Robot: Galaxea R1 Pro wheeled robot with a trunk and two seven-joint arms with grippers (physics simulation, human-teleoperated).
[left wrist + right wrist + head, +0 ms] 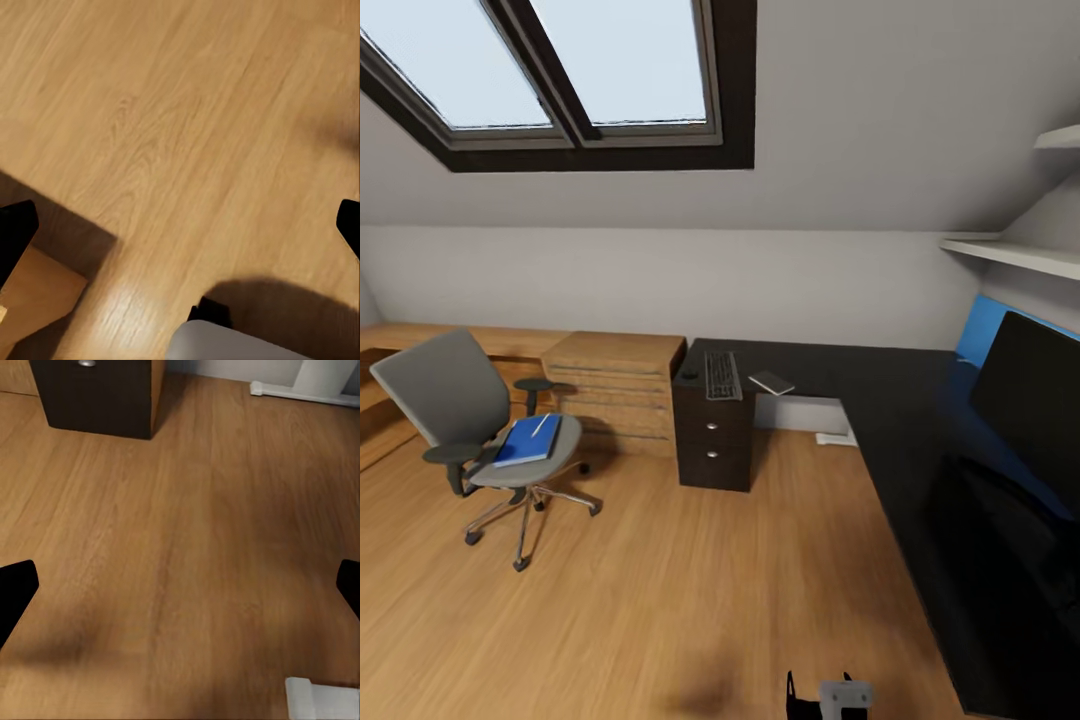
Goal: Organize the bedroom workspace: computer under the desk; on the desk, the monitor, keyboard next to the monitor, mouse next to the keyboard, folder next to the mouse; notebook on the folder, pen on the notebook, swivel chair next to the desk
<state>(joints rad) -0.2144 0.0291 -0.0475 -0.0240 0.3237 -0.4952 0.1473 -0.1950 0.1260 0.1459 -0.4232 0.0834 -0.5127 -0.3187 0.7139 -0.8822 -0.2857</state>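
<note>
The chair [470,425] stands on the wood floor [660,580], well apart from the desk [880,400], its seat facing the room. The folder [528,440] lies flat on the seat with the pen [540,425] on top of it. Low wood cabinets [615,385] run along the wall behind the chair and end against the desk's drawer unit [712,440]. On the black desk top above that unit lie the mouse [688,374], the keyboard [722,375] just beside it, and the notebook [771,383] near the keyboard's other side. The monitor [1028,400] stands on the desk's right wing, close to the blue wall panel [985,325]. A wide stretch of bare floor lies between the chair, the drawer unit and the desk's long front edge. In the left wrist view, the left gripper [180,225] has its fingers spread wide apart over floor, holding nothing. In the right wrist view, the right gripper [180,585] is likewise spread and empty, with the drawer unit [97,394] and a white desk leg [315,382] beyond it.
</note>
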